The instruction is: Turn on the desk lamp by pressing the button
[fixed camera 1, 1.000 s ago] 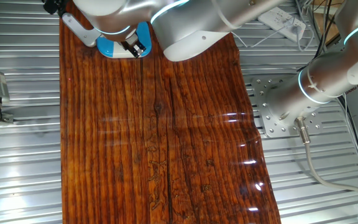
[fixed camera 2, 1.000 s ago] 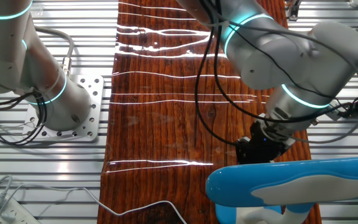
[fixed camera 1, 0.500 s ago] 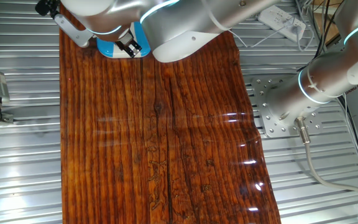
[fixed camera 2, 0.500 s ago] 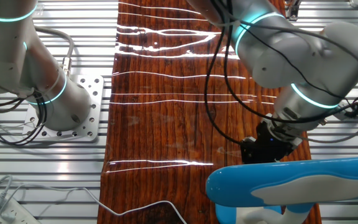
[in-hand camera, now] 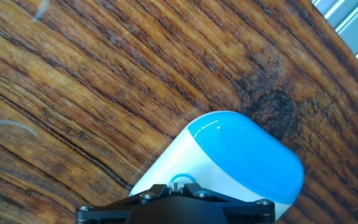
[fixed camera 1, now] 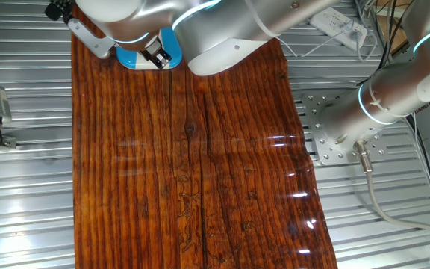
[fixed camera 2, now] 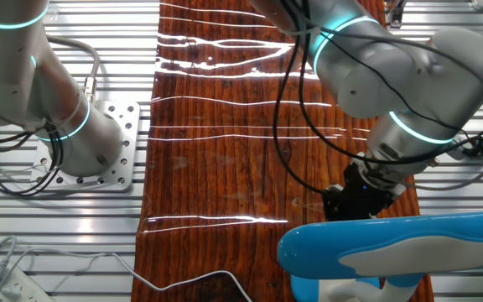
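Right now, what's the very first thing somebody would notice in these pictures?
Probably the bright blue desk lamp on the dark stripy wooden table. In the hand view its blue and white base fills the bottom middle, with the little round button peeking out just above the gripper. After that, the big silver robot arm bending down over the lamp in both fixed views.

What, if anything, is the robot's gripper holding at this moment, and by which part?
Nothing is visibly held. The gripper sits over the desk lamp base near the button; no view shows the fingertips gripping anything.
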Motion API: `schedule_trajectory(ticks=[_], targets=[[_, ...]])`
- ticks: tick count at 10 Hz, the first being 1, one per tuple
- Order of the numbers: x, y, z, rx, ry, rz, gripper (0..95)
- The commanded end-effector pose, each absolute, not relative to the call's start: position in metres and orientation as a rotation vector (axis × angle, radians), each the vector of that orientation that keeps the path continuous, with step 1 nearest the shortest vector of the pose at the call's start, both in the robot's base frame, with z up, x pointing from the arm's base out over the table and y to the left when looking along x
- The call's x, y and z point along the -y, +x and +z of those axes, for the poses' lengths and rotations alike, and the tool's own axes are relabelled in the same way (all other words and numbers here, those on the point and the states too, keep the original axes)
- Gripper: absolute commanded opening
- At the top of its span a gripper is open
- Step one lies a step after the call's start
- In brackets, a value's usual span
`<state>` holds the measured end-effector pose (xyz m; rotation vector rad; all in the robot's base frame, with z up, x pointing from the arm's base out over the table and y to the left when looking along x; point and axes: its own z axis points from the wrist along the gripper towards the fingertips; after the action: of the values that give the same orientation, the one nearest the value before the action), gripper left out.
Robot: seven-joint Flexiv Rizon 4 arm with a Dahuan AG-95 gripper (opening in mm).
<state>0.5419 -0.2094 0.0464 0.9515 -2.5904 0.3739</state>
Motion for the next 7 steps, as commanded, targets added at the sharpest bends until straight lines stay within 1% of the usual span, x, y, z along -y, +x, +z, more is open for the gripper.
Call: schedule_trajectory(ticks=[1,7], targets=[[0.2098,0.5402,0.0461,2.591,0.955,0.377,0.0],[0.2108,0.5364,0.0435,2.581,0.966,0.396,0.0]])
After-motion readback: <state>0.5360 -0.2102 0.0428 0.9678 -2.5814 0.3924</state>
